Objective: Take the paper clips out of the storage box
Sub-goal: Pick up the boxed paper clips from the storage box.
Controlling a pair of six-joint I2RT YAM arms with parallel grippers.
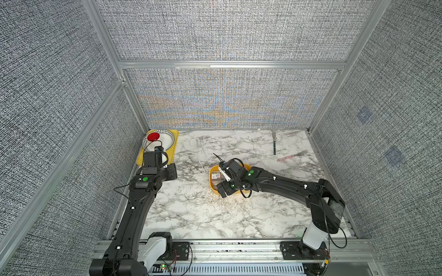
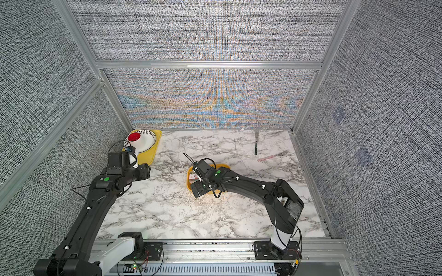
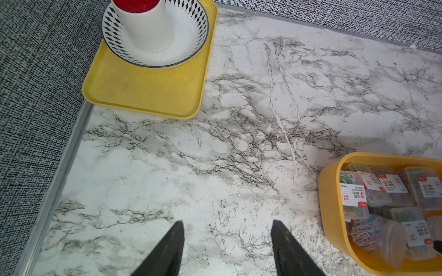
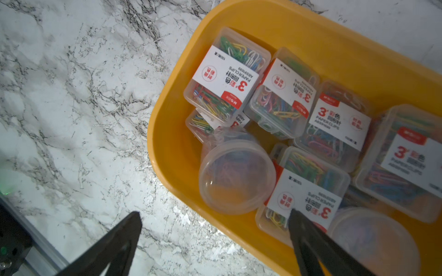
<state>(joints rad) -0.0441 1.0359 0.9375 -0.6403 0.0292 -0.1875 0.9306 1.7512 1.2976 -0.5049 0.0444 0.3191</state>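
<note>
Approach step, we judge: right gripper (image 4: 214, 213) spread wide and empty, straddling the storage box (image 4: 165, 153) wall. Inside lie the paper clips (image 4: 226, 78), none out. Next we would shift inward, drop onto one, close.

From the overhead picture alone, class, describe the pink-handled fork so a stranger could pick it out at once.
Start at the marble table and go to its far right corner, where two forks lie. The pink-handled fork is nearer the front, lying crosswise. The dark-handled fork beside it points at the back wall.
</note>
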